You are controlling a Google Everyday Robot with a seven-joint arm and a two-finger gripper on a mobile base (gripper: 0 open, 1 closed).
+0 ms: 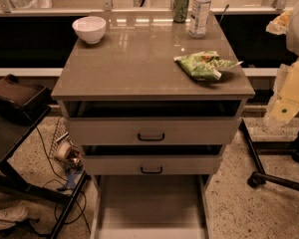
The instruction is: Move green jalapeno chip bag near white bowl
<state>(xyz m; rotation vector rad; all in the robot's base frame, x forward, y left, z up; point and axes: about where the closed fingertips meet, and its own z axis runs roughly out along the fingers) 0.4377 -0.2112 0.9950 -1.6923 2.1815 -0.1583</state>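
The green jalapeno chip bag point(205, 65) lies flat near the right front corner of the grey cabinet top point(134, 63). It is light green with white and reddish print. The white bowl point(89, 29) stands upright at the back left corner, well apart from the bag. Part of my arm point(290, 91), white and pale yellow, hangs at the right edge of the view, off the cabinet's right side and above the top's level. My gripper itself is in view, open.
A green drink can point(180, 6) and a clear water bottle point(200, 11) stand at the back right of the top. Two drawers point(150, 133) sit slightly open below. A black case point(15, 96) sits on a stand at left. A chair base point(274, 176) is at right.
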